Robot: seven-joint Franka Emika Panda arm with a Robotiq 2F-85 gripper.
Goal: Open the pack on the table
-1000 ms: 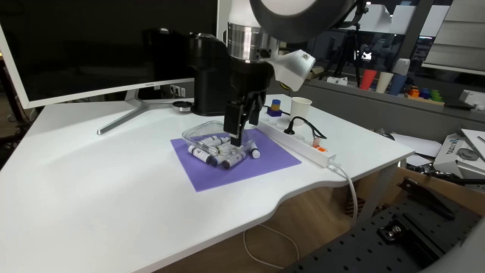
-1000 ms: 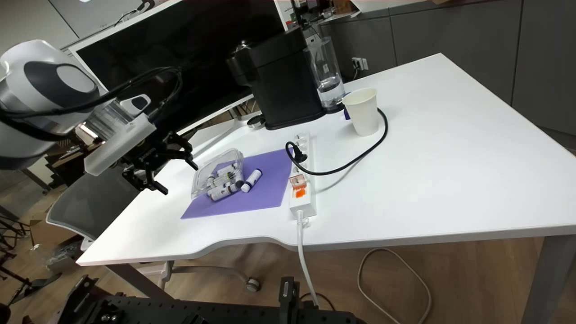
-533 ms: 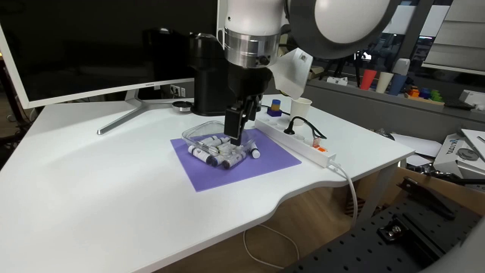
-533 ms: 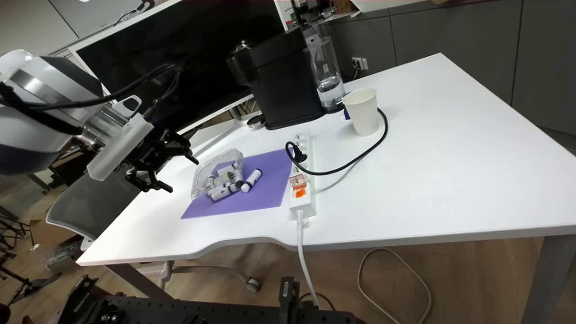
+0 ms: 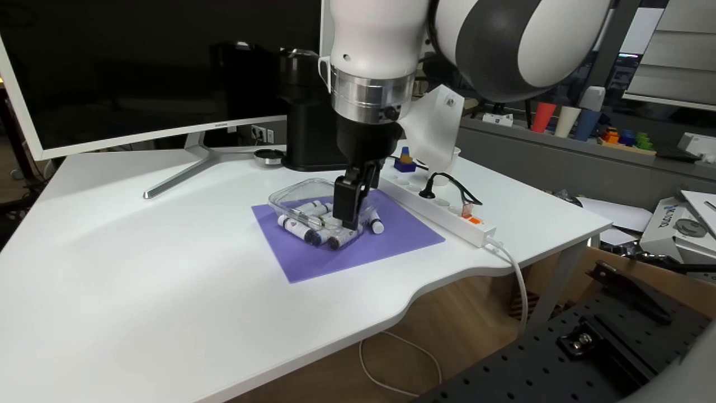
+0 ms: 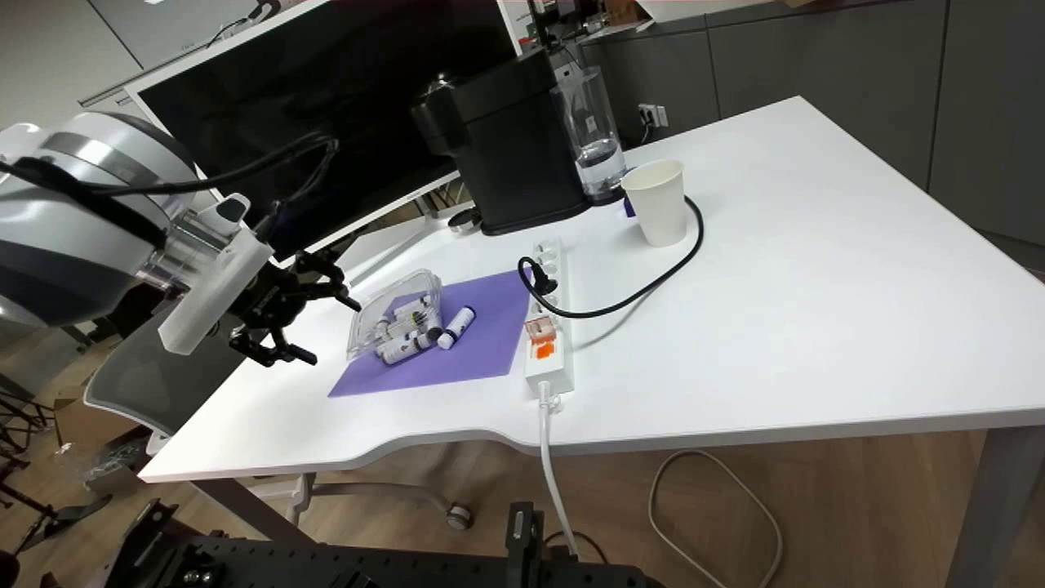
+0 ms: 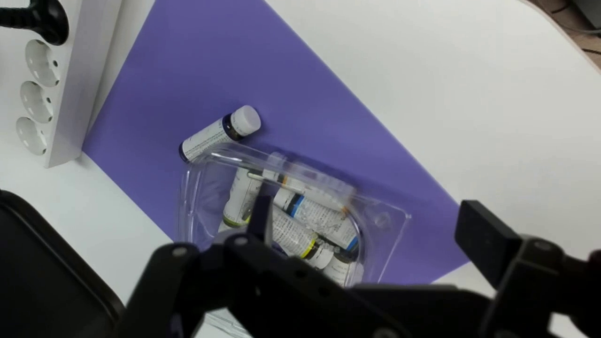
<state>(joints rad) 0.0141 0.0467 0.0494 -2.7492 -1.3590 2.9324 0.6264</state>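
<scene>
Bright, soft light falls across the white, smooth, wavy-edged surface (image 5: 128,291), bleaching towards glare on its left in an exterior view; further back it is dimmer. I catch a dark reflection in the wide black monitor with a white frame (image 5: 140,67), and a faint grey shadow under the bent black cable (image 6: 584,315). Glints streak the clear plastic pack (image 7: 230,155). In the wrist view, the near parts of the black pincer (image 7: 372,230) blur.

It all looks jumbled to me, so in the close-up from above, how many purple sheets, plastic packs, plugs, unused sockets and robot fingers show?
Purple sheet: 1
Plastic pack: 1
Plug: 1
Unused sockets: 3
Robot fingers: 2
Total: 8
</scene>
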